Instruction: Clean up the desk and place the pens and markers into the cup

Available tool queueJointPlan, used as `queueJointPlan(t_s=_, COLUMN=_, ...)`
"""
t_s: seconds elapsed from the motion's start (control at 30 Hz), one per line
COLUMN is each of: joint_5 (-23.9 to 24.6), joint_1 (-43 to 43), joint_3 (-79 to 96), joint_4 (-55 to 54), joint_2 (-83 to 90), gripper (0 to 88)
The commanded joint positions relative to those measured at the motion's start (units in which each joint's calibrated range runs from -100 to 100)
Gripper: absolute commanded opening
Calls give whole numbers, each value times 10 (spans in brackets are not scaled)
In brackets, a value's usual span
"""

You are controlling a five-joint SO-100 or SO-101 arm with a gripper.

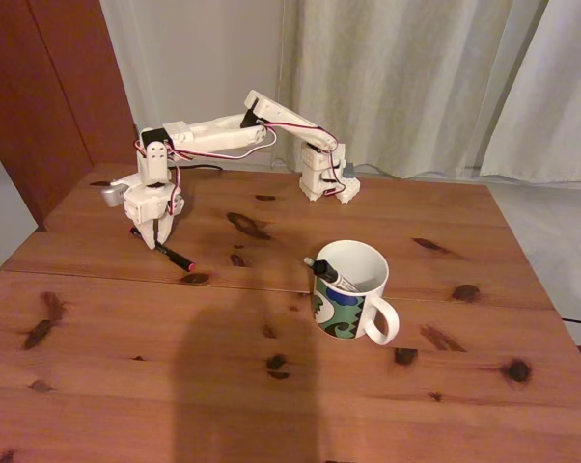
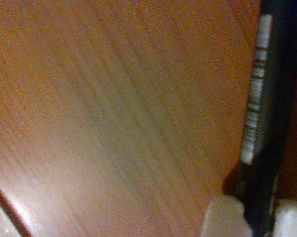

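Note:
On the reddish-brown wooden desk [image 1: 271, 386] my white gripper [image 1: 158, 241] points straight down at the far left, over the middle of a thin black pen [image 1: 178, 258] with a red tip. In the wrist view the pen's black barrel [image 2: 267, 148], with a barcode label, runs up between my two white fingertips [image 2: 220, 219], which sit tight against it. The gripper [image 2: 257, 222] is shut on the pen, which still lies low on the wood. The white cup [image 1: 353, 289] with a blue-green pattern stands mid-desk. A white marker [image 1: 331, 275] with a black cap leans inside it.
The arm's base [image 1: 324, 178] stands at the back of the desk before pale curtains. A seam between planks [image 1: 97, 275] runs across the tabletop. The desk's right edge [image 1: 551, 309] drops off to the floor. A dark shadow lies on the front planks.

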State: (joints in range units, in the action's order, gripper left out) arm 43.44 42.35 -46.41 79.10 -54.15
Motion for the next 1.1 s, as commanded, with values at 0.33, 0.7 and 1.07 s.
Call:
queueJointPlan(t_s=0.33, joint_5=-24, joint_1=-51, joint_3=50, joint_4=126, joint_2=160, gripper=12)
queueJointPlan(t_s=0.7, joint_5=23, joint_1=-171, joint_3=203, joint_4=131, joint_2=361, gripper=12)
queueJointPlan(t_s=1.07, joint_5=104, joint_1=-286, joint_3=276, joint_4=131, joint_2=502, gripper=12)
